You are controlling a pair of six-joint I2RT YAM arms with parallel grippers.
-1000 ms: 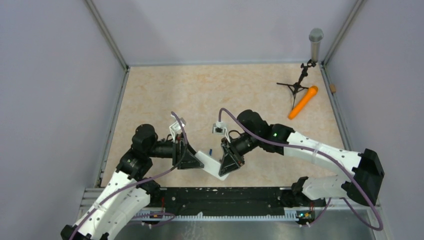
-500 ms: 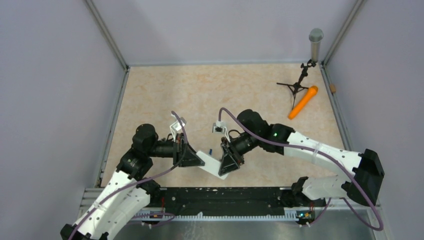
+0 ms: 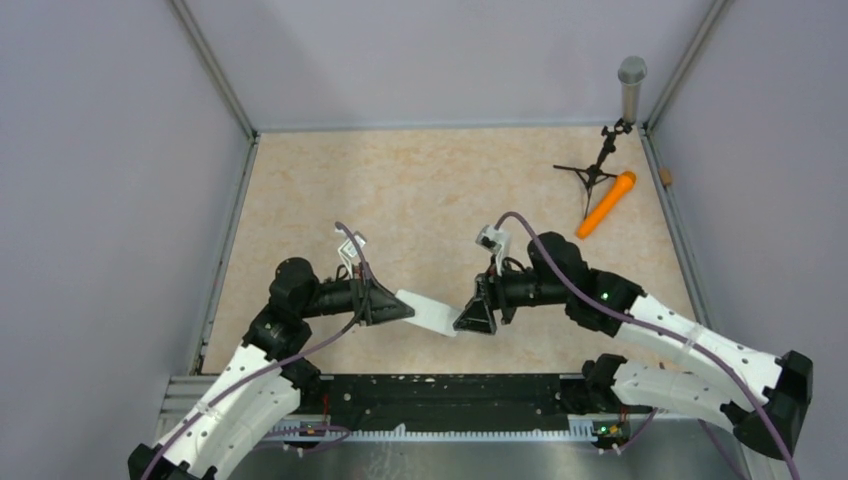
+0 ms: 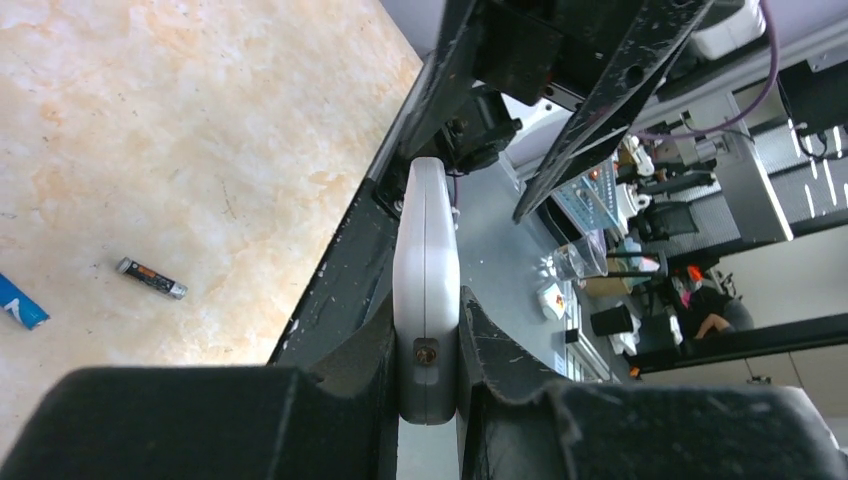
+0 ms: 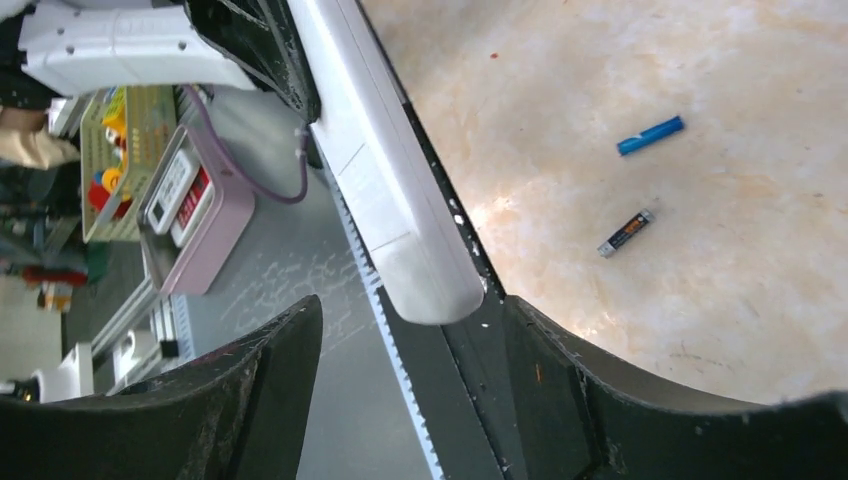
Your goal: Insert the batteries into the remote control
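My left gripper is shut on one end of the white remote control and holds it edge-on above the table's near edge. The left wrist view shows both pads pressed on the remote's sides, around my left gripper. My right gripper stands open just off the remote's free end. In the right wrist view that rounded end lies between the spread jaws of my right gripper, touching neither. The blue battery and the dark battery lie loose on the table, also as blue and dark.
An orange microphone lies at the back right beside a small black tripod and a grey cylinder. A black rail runs along the table's near edge. Grey walls close in three sides.
My right gripper has opened, let go of the remote and drawn back to the right. My left gripper closed on the remote and now carries it alone, tilted flatter.
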